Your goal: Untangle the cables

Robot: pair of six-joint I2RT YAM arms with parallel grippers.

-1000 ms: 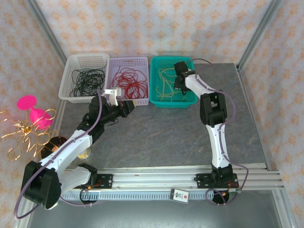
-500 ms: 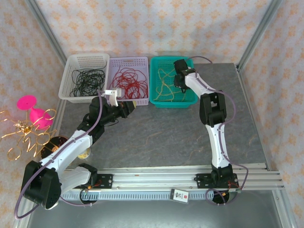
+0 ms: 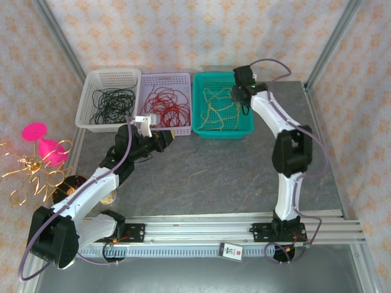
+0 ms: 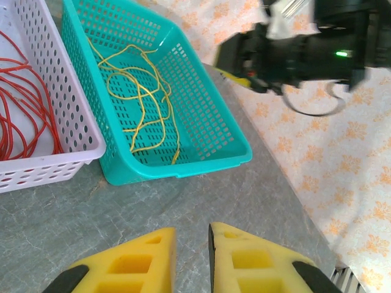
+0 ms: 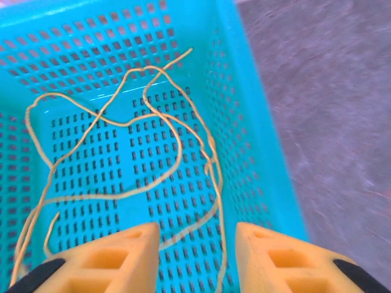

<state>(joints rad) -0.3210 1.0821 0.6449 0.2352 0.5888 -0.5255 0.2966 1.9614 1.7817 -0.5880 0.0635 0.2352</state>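
Yellow cable (image 5: 180, 149) lies loose in the teal basket (image 5: 269, 171), right under the right tool (image 5: 195, 229), whose fingers are apart and empty. Red cable (image 3: 168, 105) sits in the lilac basket (image 3: 165, 76), ahead-left of the left tool (image 4: 191, 231). Its fingers are nearly together with nothing between. Risk: a loop hooks a finger on lift, or a strand catches the mesh and drags the basket. Grey table (image 3: 201, 177), papered walls (image 3: 183, 36).

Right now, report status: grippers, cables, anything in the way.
Left gripper barely open, empty, above table. Right gripper open, empty, over yellow cable in teal basket. Red cables in lilac basket. Basket wall near right gripper.
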